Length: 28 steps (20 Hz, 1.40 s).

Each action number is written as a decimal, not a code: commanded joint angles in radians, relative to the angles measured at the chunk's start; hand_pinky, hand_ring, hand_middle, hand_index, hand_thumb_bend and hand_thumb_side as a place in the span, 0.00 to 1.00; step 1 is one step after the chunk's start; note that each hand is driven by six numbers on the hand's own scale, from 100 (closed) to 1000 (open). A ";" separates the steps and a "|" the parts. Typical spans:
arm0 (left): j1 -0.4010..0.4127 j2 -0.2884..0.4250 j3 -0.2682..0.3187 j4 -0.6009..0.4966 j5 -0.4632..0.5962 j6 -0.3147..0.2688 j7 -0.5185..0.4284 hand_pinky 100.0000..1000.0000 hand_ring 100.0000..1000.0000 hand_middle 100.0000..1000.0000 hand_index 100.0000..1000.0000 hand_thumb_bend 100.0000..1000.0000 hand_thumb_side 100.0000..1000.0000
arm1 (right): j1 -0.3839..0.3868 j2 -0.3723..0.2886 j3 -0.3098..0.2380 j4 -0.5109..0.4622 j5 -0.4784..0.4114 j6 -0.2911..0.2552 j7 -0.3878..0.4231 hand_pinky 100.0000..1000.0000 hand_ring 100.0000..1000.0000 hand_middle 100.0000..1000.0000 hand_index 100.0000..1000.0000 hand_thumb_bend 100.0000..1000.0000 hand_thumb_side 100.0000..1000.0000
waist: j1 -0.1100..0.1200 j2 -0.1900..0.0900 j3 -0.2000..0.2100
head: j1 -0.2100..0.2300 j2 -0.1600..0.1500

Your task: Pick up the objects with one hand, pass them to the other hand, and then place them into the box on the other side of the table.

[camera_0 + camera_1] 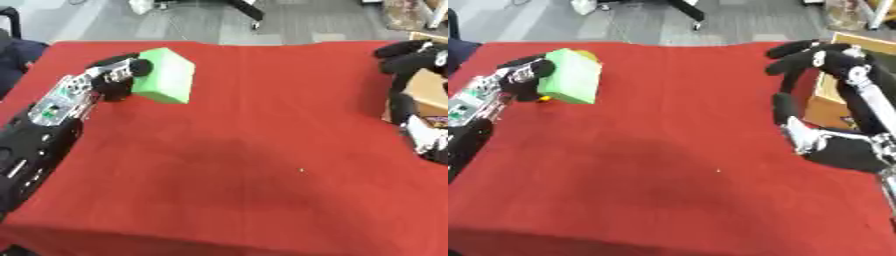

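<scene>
We've got the left hand (pixel 114 75) curled round the green block (pixel 166 75), likely light and soft, while the right hand (pixel 833 100) waits open to take its free face.

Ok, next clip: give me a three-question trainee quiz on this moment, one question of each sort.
1. True or false: the robot's left hand has its fingers curled round the light green rectangular foam block.
2. Multiple choice: where is the right hand? A) resting flat on the middle of the red cloth-covered table; B) raised and open at the table's right edge, in front of the tan cardboard box; C) gripping the green block.
3. Fill in: just behind the green block, in the right eye view, a small ______ coloured thing peeks out.

Key: 1 true; 2 B; 3 yellow.
</scene>
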<state>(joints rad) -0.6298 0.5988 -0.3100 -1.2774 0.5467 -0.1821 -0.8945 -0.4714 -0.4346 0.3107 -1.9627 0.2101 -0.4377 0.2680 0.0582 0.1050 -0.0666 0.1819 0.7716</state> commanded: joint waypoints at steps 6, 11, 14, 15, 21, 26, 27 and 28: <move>-0.043 -0.039 -0.111 -0.048 0.028 0.132 -0.013 0.78 0.52 0.43 0.51 0.00 0.84 | -0.094 -0.013 0.061 -0.010 0.265 -0.224 0.113 0.77 0.73 0.50 0.74 0.00 0.07 | -0.017 -0.008 0.015 | -0.023 -0.002; -0.041 -0.069 -0.118 -0.062 0.025 0.146 -0.013 0.78 0.53 0.43 0.51 0.00 0.83 | -0.116 0.001 0.090 0.047 0.365 -0.279 0.109 0.78 0.76 0.57 0.81 0.00 0.18 | -0.018 -0.007 0.027 | -0.029 -0.002; -0.043 -0.078 -0.120 -0.067 0.028 0.153 -0.013 0.78 0.53 0.43 0.51 0.00 0.83 | -0.125 0.010 0.094 0.075 0.406 -0.282 0.094 0.78 0.77 0.60 0.83 0.00 0.24 | -0.017 -0.005 0.032 | -0.032 -0.002; -0.044 -0.082 -0.125 -0.068 0.029 0.157 -0.013 0.78 0.53 0.43 0.52 0.00 0.84 | -0.129 0.012 0.094 0.082 0.423 -0.281 0.087 0.79 0.76 0.62 0.84 0.00 0.25 | -0.016 -0.004 0.033 | -0.033 -0.002; -0.051 -0.098 -0.166 -0.086 0.021 0.195 -0.013 0.78 0.53 0.43 0.53 0.00 0.88 | -0.141 0.014 0.085 0.084 0.584 -0.269 -0.002 0.82 0.75 0.72 0.89 0.16 0.29 | -0.013 0.000 0.035 | -0.034 -0.002; -0.057 -0.111 -0.192 -0.088 0.002 0.215 -0.013 0.78 0.52 0.43 0.53 0.00 0.89 | -0.147 0.020 0.099 0.100 0.730 -0.241 -0.099 0.84 0.76 0.78 0.92 0.28 0.33 | -0.010 0.001 0.036 | -0.041 -0.002; -0.057 -0.112 -0.193 -0.088 0.000 0.215 -0.013 0.77 0.52 0.43 0.53 0.00 0.89 | -0.148 0.021 0.102 0.105 0.751 -0.237 -0.115 0.85 0.77 0.79 0.92 0.30 0.34 | -0.009 0.001 0.036 | -0.043 -0.002; -0.058 -0.113 -0.193 -0.087 -0.005 0.212 -0.013 0.77 0.52 0.43 0.53 0.00 0.88 | -0.148 0.022 0.106 0.112 0.769 -0.230 -0.130 0.85 0.77 0.79 0.93 0.29 0.35 | -0.009 0.001 0.036 | -0.046 -0.002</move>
<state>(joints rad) -0.6651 0.4760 -0.5029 -1.3483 0.5478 0.0283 -0.9062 -0.5989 -0.4098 0.4188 -1.8494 0.9507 -0.6750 0.1611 0.0528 0.1059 -0.0321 0.1395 0.7718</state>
